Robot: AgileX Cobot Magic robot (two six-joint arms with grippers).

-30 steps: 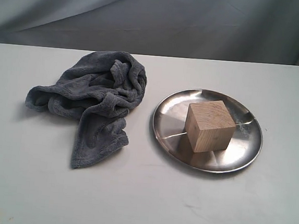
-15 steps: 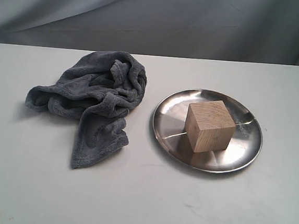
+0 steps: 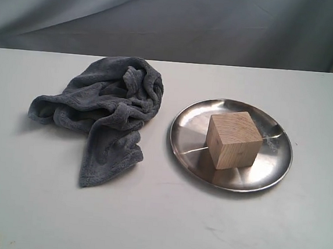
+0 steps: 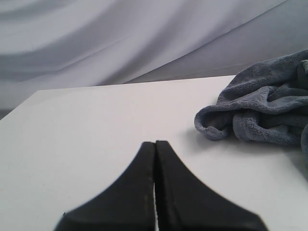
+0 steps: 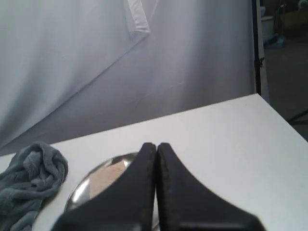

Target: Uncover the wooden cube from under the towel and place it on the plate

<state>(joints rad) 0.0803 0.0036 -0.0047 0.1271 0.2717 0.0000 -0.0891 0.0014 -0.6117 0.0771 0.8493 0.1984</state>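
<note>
The pale wooden cube (image 3: 233, 139) sits on the round shiny silver metal plate (image 3: 192, 129), the fluffy dark grey towel (image 3: 106, 110) lies bunched beside it on the white table (image 3: 158, 217), and the 2 tools, left tool (image 4: 155, 144) and right tool (image 5: 156, 146), are clenched on nothing, so the job looks done and no next move seems needed.

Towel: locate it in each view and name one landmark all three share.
Exterior: towel crumpled on the table, left of the plate, apart from it.
Left wrist: towel beyond the shut left pincer, cut by the frame edge.
Right wrist: towel next to the plate, off to one side of the shut right pincer.
Shared landmark: the table's far edge against the grey backdrop.
</note>
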